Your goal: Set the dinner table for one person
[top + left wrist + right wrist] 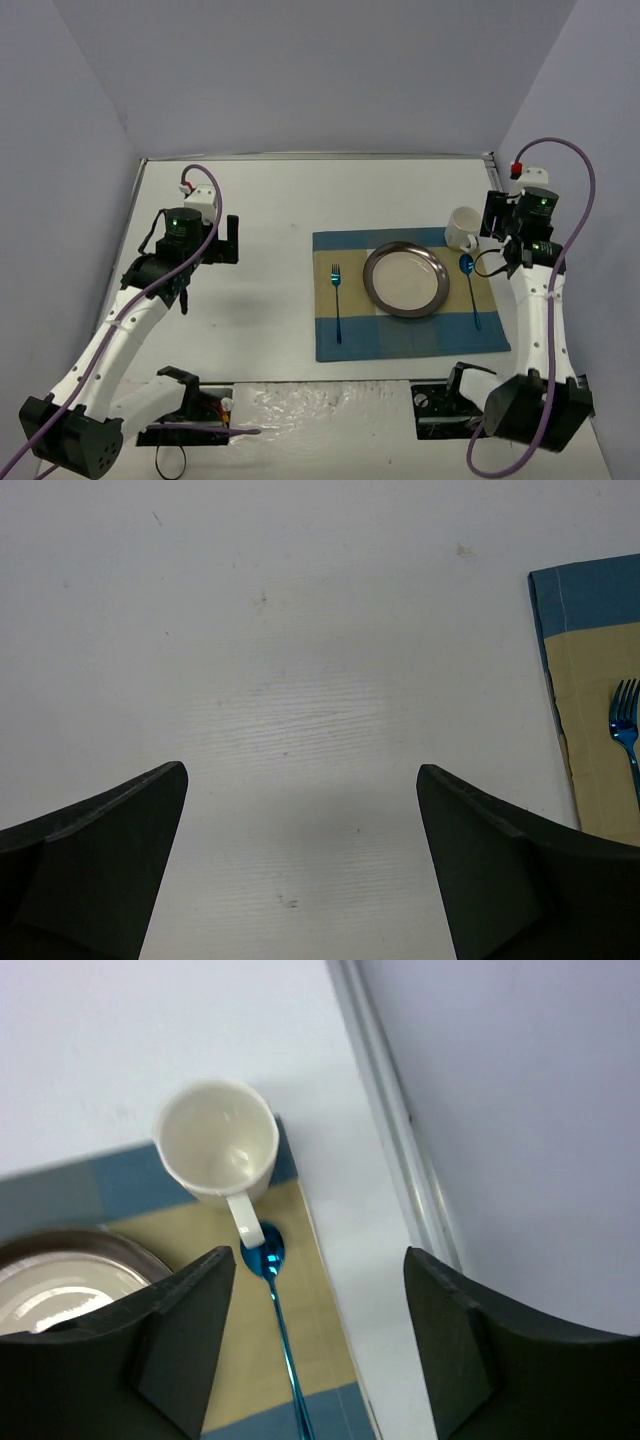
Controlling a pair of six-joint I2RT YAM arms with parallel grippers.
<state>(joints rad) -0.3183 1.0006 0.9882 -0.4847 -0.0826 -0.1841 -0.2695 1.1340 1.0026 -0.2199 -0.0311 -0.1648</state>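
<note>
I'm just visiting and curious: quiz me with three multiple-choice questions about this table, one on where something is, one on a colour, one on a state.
1. Where does the fork lie?
A. on the placemat, on the left arm's side of the plate
B. on top of the plate
C. off the placemat

2. What colour is the spoon?
A. red
B. blue
C. gold

3. How is the left gripper?
A. shut on the fork
B. open and empty
C. shut on the spoon

Answers:
1 A, it lies on the cloth beside the plate.
2 B, its bowl and handle shine blue.
3 B, its fingers stand wide apart over the bare dinner table.
</note>
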